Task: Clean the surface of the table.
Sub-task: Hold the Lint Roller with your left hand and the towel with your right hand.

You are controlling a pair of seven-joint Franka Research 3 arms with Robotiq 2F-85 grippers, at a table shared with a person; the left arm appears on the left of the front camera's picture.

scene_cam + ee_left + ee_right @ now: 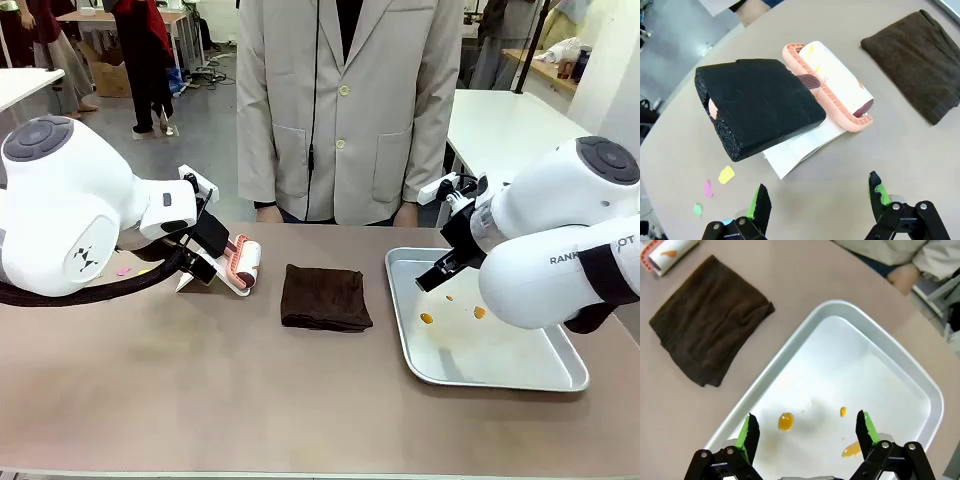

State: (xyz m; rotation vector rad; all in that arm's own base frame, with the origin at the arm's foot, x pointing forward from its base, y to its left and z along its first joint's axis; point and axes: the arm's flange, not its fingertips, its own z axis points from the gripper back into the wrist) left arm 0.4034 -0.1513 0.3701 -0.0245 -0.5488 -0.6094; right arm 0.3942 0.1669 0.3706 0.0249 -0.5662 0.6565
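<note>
Table (200, 400) w/ cloth (325, 297), tray (520, 365)

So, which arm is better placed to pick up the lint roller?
Left. The open left gripper hovers right by the lint roller and the paper scraps on the table; the right gripper hangs over the tray.

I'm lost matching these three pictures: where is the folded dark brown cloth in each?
Front view: the folded dark brown cloth lies at the middle of the taupe-brown table, left of the shiny silver metal tray.
Left wrist view: top right corner.
Right wrist view: upper left, beside the tray.
Shared landmark: the pink-framed white lint roller, near the cloth in all three.
</note>
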